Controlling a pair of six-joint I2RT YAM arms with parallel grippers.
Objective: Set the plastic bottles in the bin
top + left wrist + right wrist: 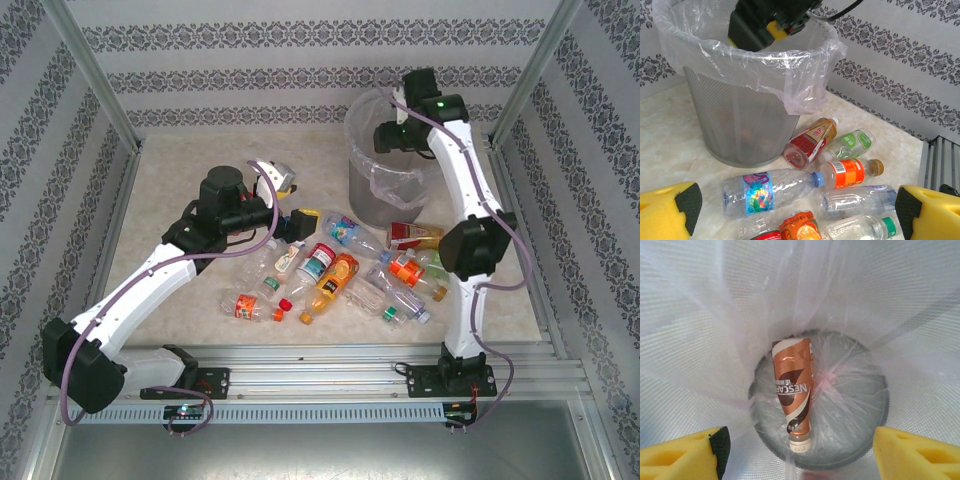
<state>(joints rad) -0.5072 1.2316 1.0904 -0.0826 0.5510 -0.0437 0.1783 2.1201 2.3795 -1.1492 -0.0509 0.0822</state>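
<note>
Right tool (797, 452) hangs over bin (372, 190) mouth, jaws apart, empty, placed so a drop lands inside. Brown bottle (792, 390) lies flat on bin bottom, cap at 6 o'clock. Left tool (796, 209), jaws wide apart, empty, hovers at 10 o'clock of remaining bottles (335, 275) on surface (180, 180), likely lining up a pick.

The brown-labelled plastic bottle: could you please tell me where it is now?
In the right wrist view, the brown-labelled plastic bottle lies on the bottom of the bag-lined grey mesh bin, directly below the right claw.
</note>
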